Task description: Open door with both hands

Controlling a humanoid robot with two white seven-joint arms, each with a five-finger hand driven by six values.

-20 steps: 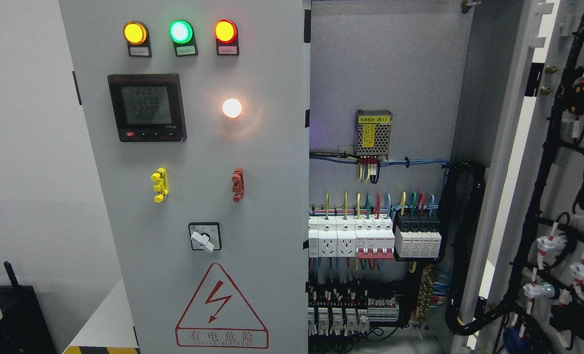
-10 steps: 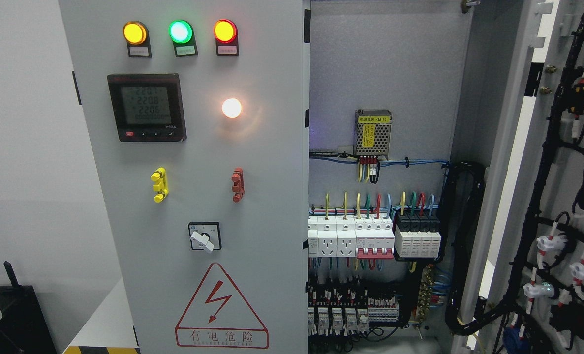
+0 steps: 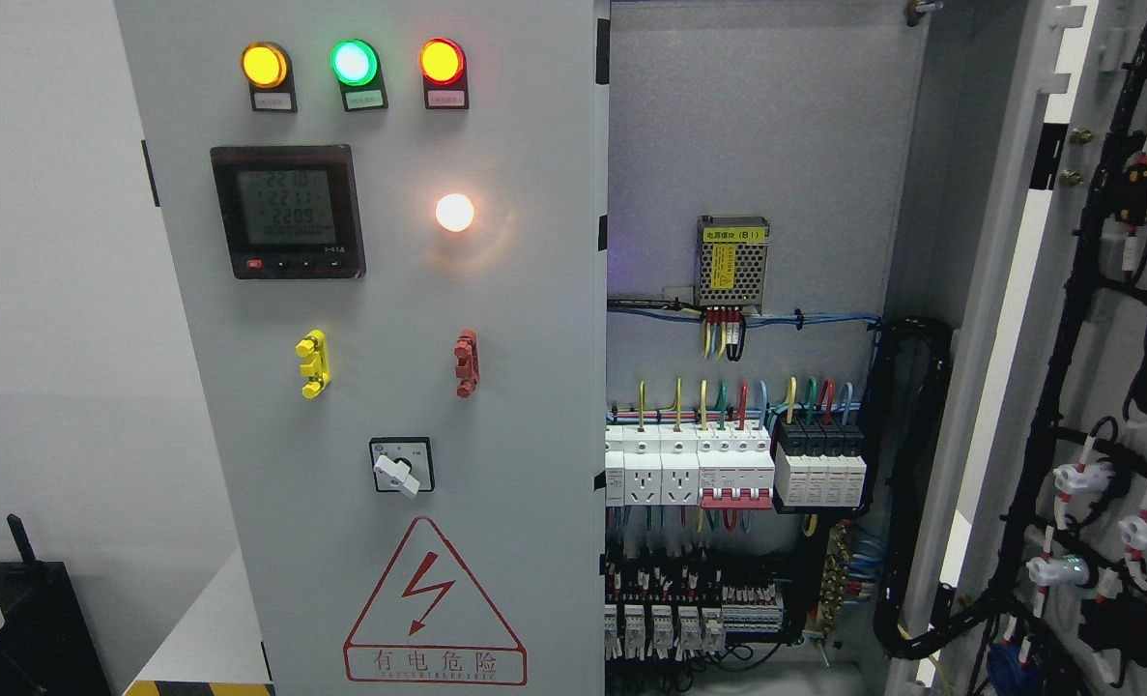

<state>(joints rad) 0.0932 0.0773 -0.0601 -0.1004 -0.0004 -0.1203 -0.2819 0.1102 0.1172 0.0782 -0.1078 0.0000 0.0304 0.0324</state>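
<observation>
Standing closed at left is the grey metal cabinet door (image 3: 496,387); the right grey door (image 3: 1095,387) is swung open; neither hand's state can be told.

So the left door (image 3: 380,348) of the cabinet is shut, with yellow, green and red lamps (image 3: 352,63) lit along the top; below sit a digital meter (image 3: 288,211), a glowing white lamp (image 3: 454,213), a rotary switch (image 3: 400,467) and a red hazard triangle (image 3: 435,604); the right door (image 3: 1085,387) hangs wide open, so the breakers (image 3: 735,469) and wiring inside are showing.
</observation>
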